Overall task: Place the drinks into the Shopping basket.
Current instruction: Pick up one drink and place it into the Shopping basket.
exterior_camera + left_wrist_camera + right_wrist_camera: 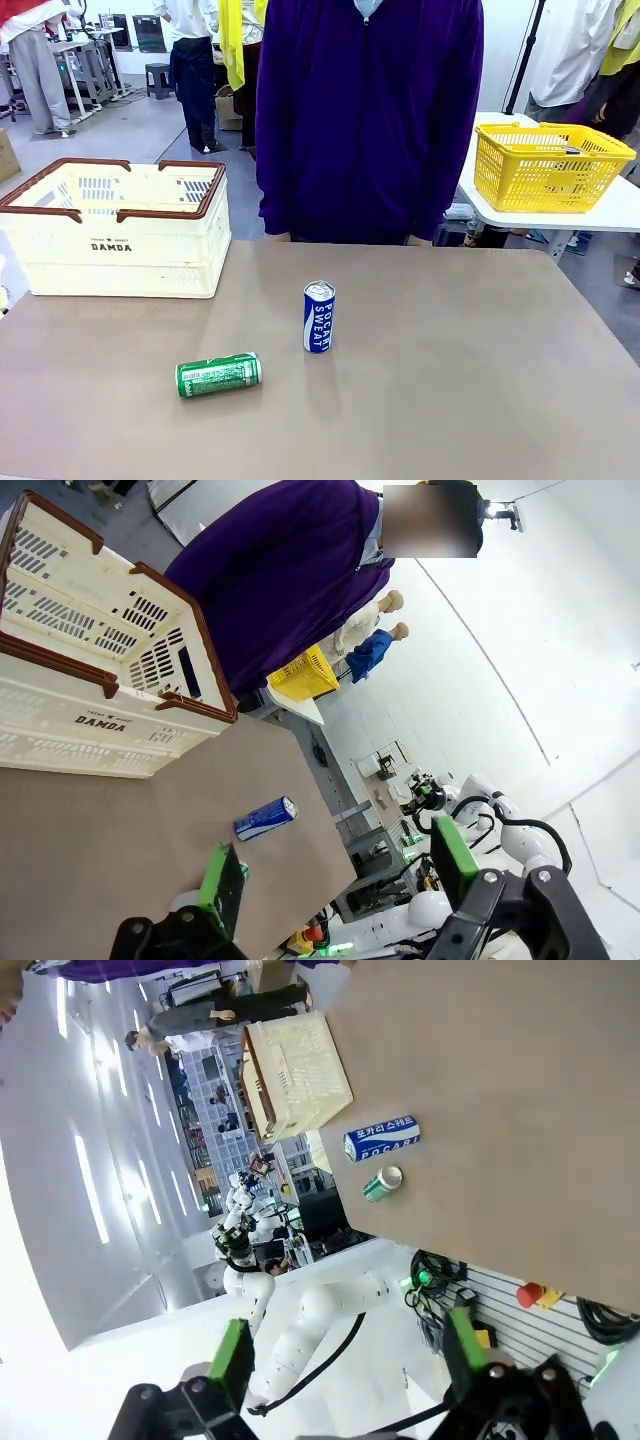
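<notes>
The green can [218, 375] lies on its side near the front edge of the table [480, 400], left of the middle; the blue can [319, 317] stands upright just behind it to the right, not touching. The cream basket [112, 245] sits at the far left corner, well apart from both. Neither can is in it, so the task looks to be at its start, the first pick not yet made. The left gripper [337, 868] and the right gripper [346, 1352] both hang well above the table, jaws spread wide, nothing between them. Next, one arm needs to come down over a can, likely the upright blue one, and close across its slim body. The basket's floor is hidden by its wall in the front view, its left end is cut off, and the green can's lettering is too small to read
</notes>
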### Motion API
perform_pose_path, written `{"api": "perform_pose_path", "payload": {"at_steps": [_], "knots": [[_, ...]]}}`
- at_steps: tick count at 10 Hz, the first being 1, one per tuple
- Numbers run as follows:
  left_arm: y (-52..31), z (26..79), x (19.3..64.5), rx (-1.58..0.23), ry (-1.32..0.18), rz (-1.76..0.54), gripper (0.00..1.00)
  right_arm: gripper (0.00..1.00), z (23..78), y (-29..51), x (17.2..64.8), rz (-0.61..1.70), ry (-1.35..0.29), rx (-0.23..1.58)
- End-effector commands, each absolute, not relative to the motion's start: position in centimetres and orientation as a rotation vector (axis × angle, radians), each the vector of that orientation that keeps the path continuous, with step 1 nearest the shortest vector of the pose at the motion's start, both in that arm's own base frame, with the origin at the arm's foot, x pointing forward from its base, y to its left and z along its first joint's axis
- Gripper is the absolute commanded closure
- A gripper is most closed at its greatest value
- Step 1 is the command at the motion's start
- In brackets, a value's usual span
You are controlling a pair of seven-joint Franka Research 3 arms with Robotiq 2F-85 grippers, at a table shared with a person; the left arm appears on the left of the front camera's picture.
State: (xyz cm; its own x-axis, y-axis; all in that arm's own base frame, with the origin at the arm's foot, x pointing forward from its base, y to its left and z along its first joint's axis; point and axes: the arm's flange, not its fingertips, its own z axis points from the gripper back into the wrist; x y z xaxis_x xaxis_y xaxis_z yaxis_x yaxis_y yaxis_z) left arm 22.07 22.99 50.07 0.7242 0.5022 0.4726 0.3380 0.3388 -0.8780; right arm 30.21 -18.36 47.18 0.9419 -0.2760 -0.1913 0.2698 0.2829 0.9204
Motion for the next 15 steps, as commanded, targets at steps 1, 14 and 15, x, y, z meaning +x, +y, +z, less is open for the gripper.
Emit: {"api": "perform_pose_path", "payload": {"at_steps": [1,14,15], "knots": [[23.0,50.1,22.1,-1.259,-0.808,0.124,0.0,0.0,47.6,-18.5,30.3,-0.377,0.015,1.233],[-27.4,54.3,31.6,-0.788,-0.154,-0.112,0.0,0.0,47.6,-18.5,30.3,-0.377,0.015,1.233],[-27.4,54.3,31.6,-0.788,-0.154,-0.112,0.0,0.0,47.6,-18.5,30.3,-0.377,0.015,1.233]]}}
